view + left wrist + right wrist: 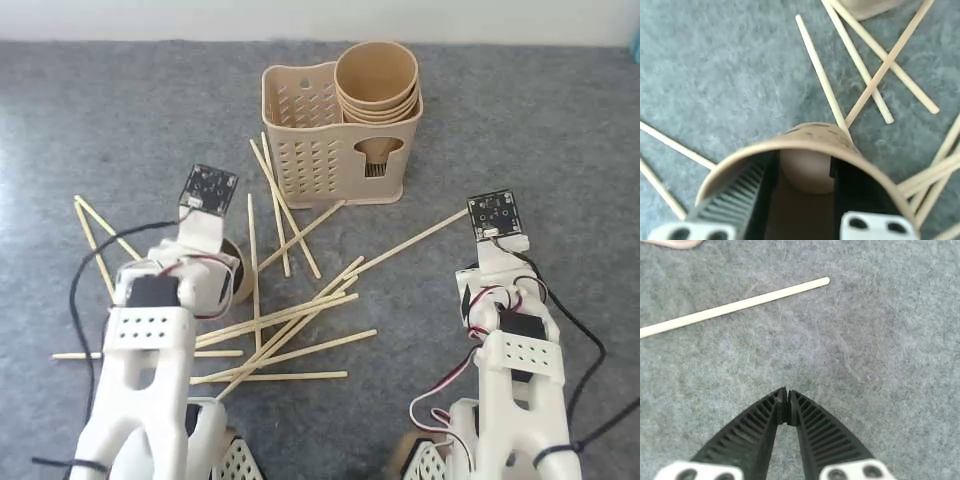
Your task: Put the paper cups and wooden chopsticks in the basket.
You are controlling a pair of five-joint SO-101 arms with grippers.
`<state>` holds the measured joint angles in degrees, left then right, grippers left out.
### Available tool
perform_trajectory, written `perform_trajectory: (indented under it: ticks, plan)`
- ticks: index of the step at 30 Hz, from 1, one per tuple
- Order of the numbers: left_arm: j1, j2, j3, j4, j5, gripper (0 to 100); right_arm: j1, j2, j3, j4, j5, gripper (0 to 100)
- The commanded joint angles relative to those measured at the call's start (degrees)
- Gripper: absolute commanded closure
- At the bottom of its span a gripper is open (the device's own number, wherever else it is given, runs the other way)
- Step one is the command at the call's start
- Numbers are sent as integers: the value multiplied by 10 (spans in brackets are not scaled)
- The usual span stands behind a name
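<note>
A paper cup (240,270) lies on its side on the grey carpet. My left gripper (804,161) is open, and both fingers (742,192) reach into the cup's mouth (805,142) toward its bottom. Several wooden chopsticks (290,330) lie scattered between the arms and in front of the beige basket (300,150). A stack of paper cups (377,75) stands in the basket's right compartment. My right gripper (787,405) is shut on nothing and hovers over bare carpet, with one chopstick (735,305) lying just beyond it.
Two more chopsticks (95,230) lie off to the left of the left arm. The basket's left compartment (300,100) stands open at the top. Bare carpet stretches to the right of the right arm (590,250).
</note>
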<state>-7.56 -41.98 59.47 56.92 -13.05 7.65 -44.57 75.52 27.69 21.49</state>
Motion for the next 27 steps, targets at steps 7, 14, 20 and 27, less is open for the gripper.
perform_trajectory:
  ticks: [7, 14, 20, 27]
  plan:
    - [-1, 2, -201, 156, -17, 823, 3, -15, -5, -9, 12, 990]
    - [-17, 2, -218, 202, -58, 826, 3, -15, -5, -9, 12, 990]
    - [-34, -2, -247, 166, -25, 826, 3, -15, -5, -9, 12, 990]
    - [-16, -1, -310, 170, 47, 826, 3, -15, -4, -8, 12, 990]
